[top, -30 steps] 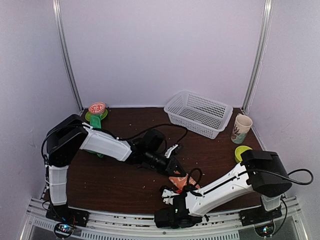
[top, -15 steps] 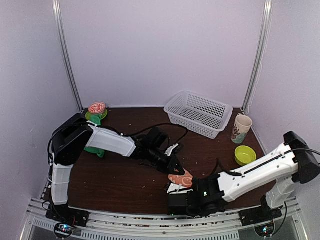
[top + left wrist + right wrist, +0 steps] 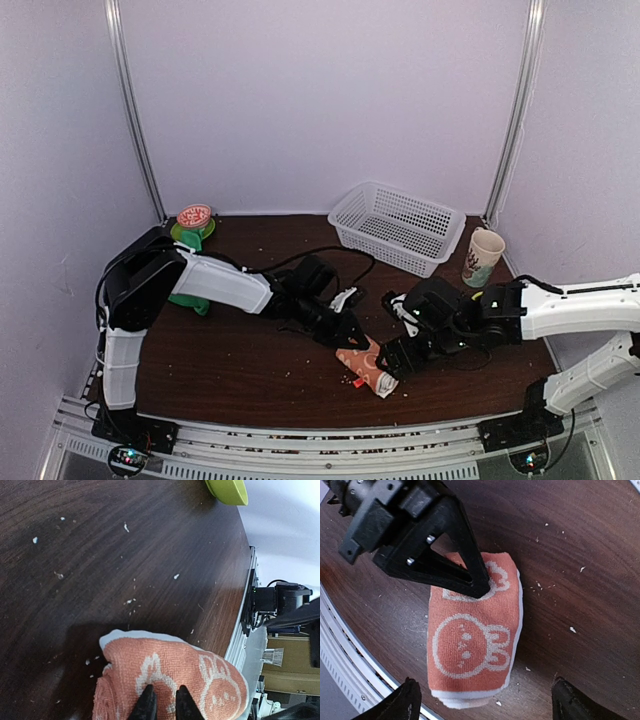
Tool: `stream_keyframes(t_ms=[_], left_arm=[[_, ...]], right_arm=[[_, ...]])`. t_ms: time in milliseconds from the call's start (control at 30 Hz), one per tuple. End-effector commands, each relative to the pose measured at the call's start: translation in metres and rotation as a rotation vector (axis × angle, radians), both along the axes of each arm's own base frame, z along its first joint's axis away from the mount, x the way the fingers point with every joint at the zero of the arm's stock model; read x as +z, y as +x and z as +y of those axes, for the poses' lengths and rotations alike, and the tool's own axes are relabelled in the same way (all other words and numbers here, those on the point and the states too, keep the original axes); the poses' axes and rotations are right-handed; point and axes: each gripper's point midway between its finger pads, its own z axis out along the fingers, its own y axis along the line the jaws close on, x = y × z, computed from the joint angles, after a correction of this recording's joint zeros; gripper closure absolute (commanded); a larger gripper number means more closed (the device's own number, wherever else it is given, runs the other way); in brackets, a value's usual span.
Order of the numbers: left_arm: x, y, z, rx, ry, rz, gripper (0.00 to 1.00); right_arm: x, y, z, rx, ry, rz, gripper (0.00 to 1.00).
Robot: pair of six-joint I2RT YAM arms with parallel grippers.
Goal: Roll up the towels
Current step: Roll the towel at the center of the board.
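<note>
Ahead of right end effector (image 3: 489, 702), spread wide: towel (image 3: 472, 640). Points long axis back at it; seems pinched at far end by left end effector (image 3: 480, 587), tips closed.

A dark brown wooden table (image 3: 250, 370) is enclosed on three sides by plain pale lilac walls (image 3: 330, 100), evenly and softly lit. Slim metal posts (image 3: 135, 120) are set at the two back corners. The table's near edge is bordered by an aluminium rail (image 3: 300, 440). White crumbs (image 3: 125, 527) are scattered over the wood.
</note>
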Motion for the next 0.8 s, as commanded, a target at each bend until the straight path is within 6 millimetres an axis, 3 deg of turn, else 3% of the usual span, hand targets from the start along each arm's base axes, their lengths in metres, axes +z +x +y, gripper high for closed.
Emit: stream_keyframes(t_ms=[0,233,500,767], left_arm=[[-0.015,0.002,0.003,0.031,0.051,-0.009,0.84],[-0.015,-0.003,0.001,0.019,0.053,-0.012,0.84],[-0.019,-0.012,0.001,0.004,0.064,-0.012,0.84],[-0.021,-0.016,0.003,0.003,0.071,-0.018,0.84]], right_arm=[[-0.01,-0.002,0.025,-0.036,0.181,0.14,0.1],[-0.044,0.004,0.025,-0.098,0.241,0.253,0.11],[-0.09,-0.009,0.025,-0.107,0.179,0.378,0.13],[-0.12,-0.025,0.011,-0.131,0.102,0.452,0.28]])
